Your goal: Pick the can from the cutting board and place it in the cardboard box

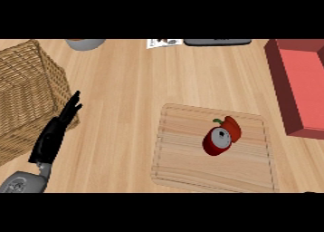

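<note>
Wooden worktop (125, 81), as we list it: wicker basket (17, 99), left; red box (279, 86), right; cutting board (191, 167), centre. Left robot hand (54, 136): fingers straight, holding nothing. Can (216, 141): standing upright on the board against a pepper (231, 127); we judge pick and placing both undone.

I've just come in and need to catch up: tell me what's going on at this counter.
Nothing is being handled yet. The can stands upright on the cutting board, against a red pepper. The robot's left hand is open, fingers straight, beside the wicker basket, well away from the board. The right hand is out of view. The red box at the right shows no can inside.
</note>
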Controlling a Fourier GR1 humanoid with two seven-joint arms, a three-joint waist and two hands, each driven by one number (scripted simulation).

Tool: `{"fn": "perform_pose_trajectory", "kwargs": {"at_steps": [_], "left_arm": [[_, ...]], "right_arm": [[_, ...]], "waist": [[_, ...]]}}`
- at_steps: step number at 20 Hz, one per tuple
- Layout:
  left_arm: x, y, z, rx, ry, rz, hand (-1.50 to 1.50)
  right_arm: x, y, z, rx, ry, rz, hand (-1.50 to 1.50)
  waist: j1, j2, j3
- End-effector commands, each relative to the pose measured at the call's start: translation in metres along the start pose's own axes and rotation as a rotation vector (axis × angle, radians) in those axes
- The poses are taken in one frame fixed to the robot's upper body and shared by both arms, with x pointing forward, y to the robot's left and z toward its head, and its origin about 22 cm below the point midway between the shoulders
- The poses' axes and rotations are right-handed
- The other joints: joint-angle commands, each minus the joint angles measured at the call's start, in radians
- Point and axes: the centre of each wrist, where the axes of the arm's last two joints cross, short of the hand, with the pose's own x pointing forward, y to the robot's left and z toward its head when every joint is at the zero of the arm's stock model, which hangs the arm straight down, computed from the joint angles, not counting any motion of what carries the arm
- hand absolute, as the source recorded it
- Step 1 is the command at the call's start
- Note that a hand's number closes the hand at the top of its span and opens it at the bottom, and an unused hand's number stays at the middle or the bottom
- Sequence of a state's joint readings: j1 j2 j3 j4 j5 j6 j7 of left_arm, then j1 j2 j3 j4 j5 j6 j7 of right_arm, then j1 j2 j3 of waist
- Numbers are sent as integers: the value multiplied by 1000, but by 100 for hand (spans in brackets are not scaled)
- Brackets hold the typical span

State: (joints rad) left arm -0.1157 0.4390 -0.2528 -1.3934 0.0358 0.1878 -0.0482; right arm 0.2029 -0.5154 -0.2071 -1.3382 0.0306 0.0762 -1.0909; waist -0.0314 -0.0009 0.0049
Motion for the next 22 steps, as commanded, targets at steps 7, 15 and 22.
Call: {"fn": "perform_pose_trajectory", "kwargs": {"at_steps": [7, 15, 22], "left_arm": [[-12, -9, -7, 9, 42, -24, 0], [-21, -11, -8, -1, 40, -37, 0], [-22, -3, 2, 0, 37, -31, 0]], "right_arm": [[74, 0, 11, 223, 0, 187, -150], [112, 30, -15, 254, 145, 336, -150], [121, 65, -44, 334, 238, 347, -150]], "waist": [[15, 0, -6], [24, 2, -6], [32, 1, -6]]}}
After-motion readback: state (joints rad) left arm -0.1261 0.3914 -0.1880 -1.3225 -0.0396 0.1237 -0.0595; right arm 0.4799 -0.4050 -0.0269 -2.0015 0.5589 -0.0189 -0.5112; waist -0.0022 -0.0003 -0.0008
